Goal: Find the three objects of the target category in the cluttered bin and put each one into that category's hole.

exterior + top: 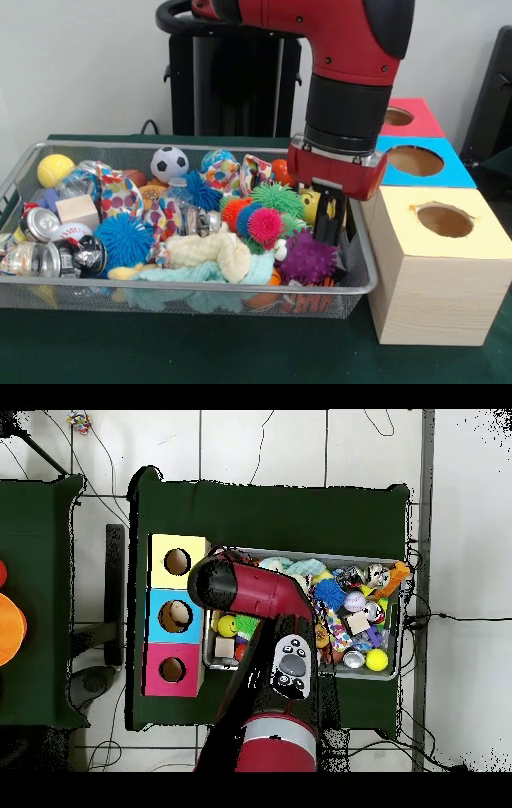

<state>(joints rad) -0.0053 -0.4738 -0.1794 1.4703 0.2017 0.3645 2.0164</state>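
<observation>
The wire mesh bin [200,286] is packed with toys; it also shows in the overhead view [398,646]. My gripper [330,228] reaches down into the bin's right end, between a purple spiky ball [308,258] and the bin's right wall, next to a yellow toy with a face [310,200]. The arm [262,596] hides the gripper from above. A pale yellow soft piece [122,272] peeks out under a blue spiky ball [124,238]. I cannot make out the tan-brown teddy bear. The red-surround hole [398,117] is on the farthest box [172,670].
The yellow-surround box [444,220] stands right beside the bin, with the blue-surround box [414,161] behind it. Cream and mint knitted cloths [210,254], spiky balls [264,224], a football [169,163], cans [40,225] and a wooden block [78,210] crowd the bin.
</observation>
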